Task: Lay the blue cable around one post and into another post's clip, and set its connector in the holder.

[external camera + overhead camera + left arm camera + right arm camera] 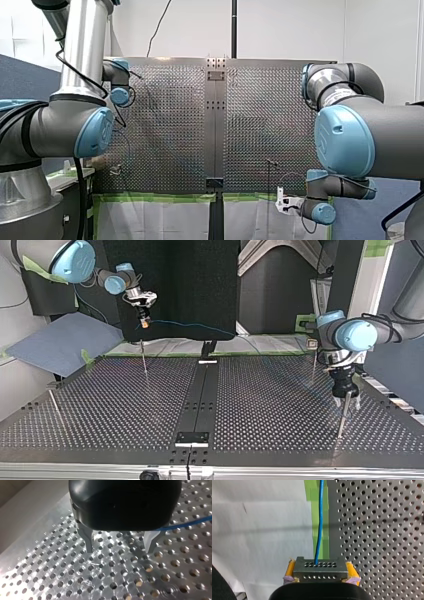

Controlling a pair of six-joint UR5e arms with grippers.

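Observation:
My right gripper (320, 578) has its yellow pads shut on a grey perforated connector (319, 568). The blue cable (320, 520) runs straight ahead out of the connector, along the green tape at the table's edge. In the top view my right gripper (143, 321) hangs above the table's far edge, and the blue cable (200, 328) trails from it toward the middle. My left gripper (120, 548) stands open just above the perforated plate with nothing between its metal fingers (88, 541). A short stretch of blue cable (192, 523) passes beside it. In the top view my left gripper (347, 401) hovers at a thin post (341, 421).
More thin posts stand at the top view's left (144, 360), far left (55, 407) and right (313, 367). A black strip (200, 395) runs down the table's middle, with a bracket (191, 438) at its near end. A blue-grey sheet (55, 342) lies off the table.

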